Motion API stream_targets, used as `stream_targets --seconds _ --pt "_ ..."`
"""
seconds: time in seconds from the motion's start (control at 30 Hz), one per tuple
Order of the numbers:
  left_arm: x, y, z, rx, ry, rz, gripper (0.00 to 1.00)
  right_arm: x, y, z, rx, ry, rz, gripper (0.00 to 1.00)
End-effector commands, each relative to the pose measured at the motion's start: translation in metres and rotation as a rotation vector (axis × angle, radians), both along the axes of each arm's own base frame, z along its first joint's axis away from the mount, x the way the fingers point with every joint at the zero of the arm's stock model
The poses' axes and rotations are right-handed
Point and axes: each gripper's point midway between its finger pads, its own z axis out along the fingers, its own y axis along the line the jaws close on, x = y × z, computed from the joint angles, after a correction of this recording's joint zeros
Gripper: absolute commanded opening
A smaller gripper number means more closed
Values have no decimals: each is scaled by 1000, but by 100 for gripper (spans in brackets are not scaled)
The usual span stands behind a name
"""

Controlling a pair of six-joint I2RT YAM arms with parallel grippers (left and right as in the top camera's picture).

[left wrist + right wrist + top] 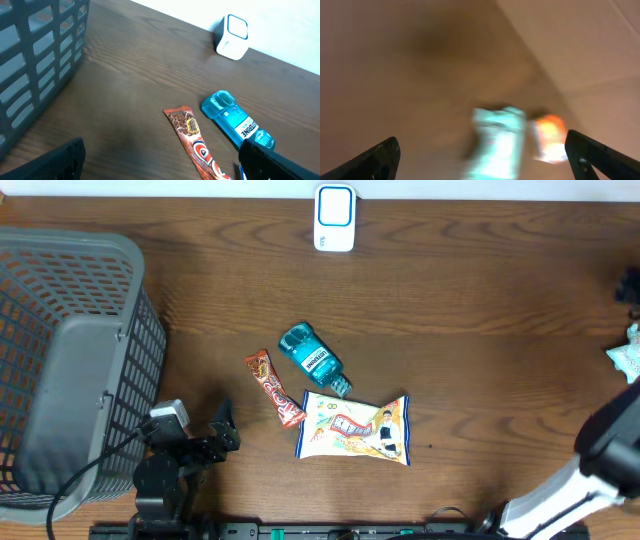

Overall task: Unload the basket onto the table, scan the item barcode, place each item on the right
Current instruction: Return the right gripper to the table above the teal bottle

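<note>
The orange-brown foil candy bar lies mid-frame, its long axis slanting upper left to lower right, just right of the spread left gripper at lower left, which I judge nearer than the likewise spread right gripper at far right.

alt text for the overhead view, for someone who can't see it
A blue mouthwash bottle, a candy bar and a snack bag lie close together in the middle of a wooden table. A grey basket stands at the left, a white scanner at the top edge.
</note>
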Motion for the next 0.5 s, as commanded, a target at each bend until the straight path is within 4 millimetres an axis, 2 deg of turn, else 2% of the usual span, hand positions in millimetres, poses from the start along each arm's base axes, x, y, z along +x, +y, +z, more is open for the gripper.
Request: stream_targets --seconds 0.0,0.1,0.23,0.3,0.47 --pt "0 -1 -2 -12 4 -2 98 40 143 86 451 -358 358 99" --pt "0 -1 -2 -12 4 -2 98 34 231 106 693 -370 573 99" --pt "0 -1 -2 -12 4 -2 98 16 323 99 877 -245 732 99" --pt "0 -1 -2 -12 4 -2 98 7 355 91 897 -171 770 99" --pt "0 -1 -2 -12 4 -2 98 -19 422 81 892 -47 949 99"
